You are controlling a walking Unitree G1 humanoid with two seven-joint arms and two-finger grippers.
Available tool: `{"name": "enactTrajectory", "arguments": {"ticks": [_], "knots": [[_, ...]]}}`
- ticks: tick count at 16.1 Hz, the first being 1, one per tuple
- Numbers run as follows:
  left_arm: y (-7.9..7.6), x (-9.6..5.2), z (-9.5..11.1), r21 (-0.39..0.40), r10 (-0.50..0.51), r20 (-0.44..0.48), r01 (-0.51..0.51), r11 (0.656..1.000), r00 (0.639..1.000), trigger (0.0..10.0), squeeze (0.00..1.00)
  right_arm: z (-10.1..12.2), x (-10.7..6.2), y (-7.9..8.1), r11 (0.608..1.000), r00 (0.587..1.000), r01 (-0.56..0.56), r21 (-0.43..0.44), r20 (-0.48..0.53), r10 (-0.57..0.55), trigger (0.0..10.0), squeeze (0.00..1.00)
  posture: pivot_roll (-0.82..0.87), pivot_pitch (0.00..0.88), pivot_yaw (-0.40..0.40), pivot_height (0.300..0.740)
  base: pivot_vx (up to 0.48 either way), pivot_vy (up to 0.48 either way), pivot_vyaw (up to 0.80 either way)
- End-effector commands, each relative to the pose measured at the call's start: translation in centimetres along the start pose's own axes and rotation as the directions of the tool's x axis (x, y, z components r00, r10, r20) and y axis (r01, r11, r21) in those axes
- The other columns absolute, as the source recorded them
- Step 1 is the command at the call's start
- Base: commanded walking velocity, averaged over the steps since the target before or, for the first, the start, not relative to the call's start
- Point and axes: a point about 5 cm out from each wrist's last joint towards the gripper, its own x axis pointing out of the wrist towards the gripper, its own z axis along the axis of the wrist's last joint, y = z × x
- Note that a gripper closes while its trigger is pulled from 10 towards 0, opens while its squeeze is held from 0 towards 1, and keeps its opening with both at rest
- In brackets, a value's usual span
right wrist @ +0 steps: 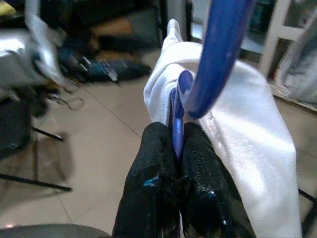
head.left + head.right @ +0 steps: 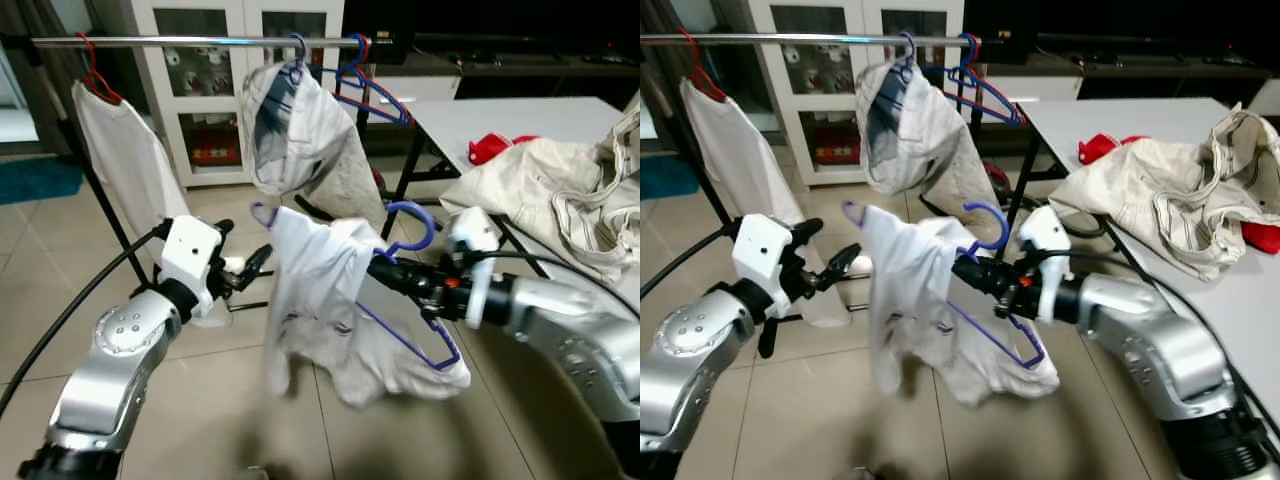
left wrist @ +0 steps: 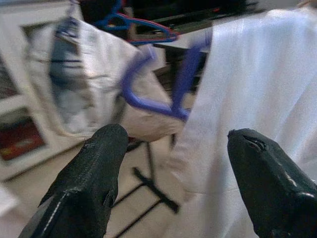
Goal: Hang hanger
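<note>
A blue hanger [image 2: 412,222] carries a white shirt [image 2: 312,300] and hangs in the air below the silver rail [image 2: 190,41]. My right gripper [image 2: 383,263] is shut on the hanger's neck just under the hook; in the right wrist view the blue wire [image 1: 176,126] is pinched between the two black fingers [image 1: 148,163]. My left gripper [image 2: 258,260] stands open just left of the shirt, touching nothing; the left wrist view has its fingers [image 3: 94,178] wide apart before the white cloth [image 3: 257,99].
On the rail hang a white garment on a red hanger [image 2: 92,75], a crumpled pale garment [image 2: 290,125] and bare blue and red hangers [image 2: 365,90]. A white table [image 2: 520,115] at the right holds a heap of beige clothes [image 2: 560,200]. A white cabinet [image 2: 215,90] stands behind.
</note>
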Motion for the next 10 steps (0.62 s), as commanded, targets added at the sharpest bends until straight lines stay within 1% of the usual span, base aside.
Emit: {"name": "enactTrajectory", "arguments": {"ticks": [1,2,4,6,7,8,10], "knots": [[0.0,0.5,0.2,-0.008,-0.054,0.025,0.054,0.998,0.998,10.0,0.00,1.1,-0.6,0.2,0.999,0.998,-0.044,-0.025,0.039,0.045,10.0,0.00,0.06,0.000,-0.046,0.740,0.000,0.000,0.00],[-0.1,0.8,-0.2,0.001,-0.105,0.013,0.105,0.994,0.994,10.0,0.00,1.3,-0.8,0.4,0.997,0.996,-0.077,-0.030,0.040,0.078,10.0,0.00,0.06,0.000,-0.040,0.740,0.000,0.000,0.00],[0.0,1.2,-0.3,0.010,-0.157,0.016,0.157,0.988,0.987,10.0,0.00,1.6,-1.2,0.5,0.993,0.992,-0.116,-0.036,0.040,0.118,10.0,0.00,0.05,0.000,-0.035,0.740,0.000,0.000,0.00],[0.0,1.3,-0.1,0.002,-0.188,0.028,0.188,0.982,0.982,10.0,0.00,1.7,-1.4,0.4,0.991,0.991,-0.126,-0.038,0.041,0.128,10.0,0.00,0.05,0.000,-0.030,0.740,0.000,0.000,0.00],[-0.2,1.4,0.3,0.006,-0.224,0.057,0.224,0.975,0.973,0.9,0.00,1.8,-1.6,0.3,0.991,0.991,-0.125,-0.043,0.039,0.127,10.0,0.00,0.05,0.000,-0.024,0.740,0.000,0.000,0.00],[-0.4,1.4,0.5,0.008,-0.247,0.077,0.247,0.969,0.966,0.0,0.00,1.9,-1.8,0.2,0.991,0.991,-0.123,-0.047,0.037,0.125,10.0,0.00,0.05,0.000,-0.024,0.740,0.000,0.000,0.00],[-0.7,1.1,0.5,-0.016,-0.274,0.094,0.277,0.961,0.957,0.0,0.00,1.9,-1.9,0.1,0.991,0.991,-0.124,-0.051,0.040,0.126,10.0,0.00,0.05,0.000,-0.023,0.740,0.000,0.000,0.00]]}}
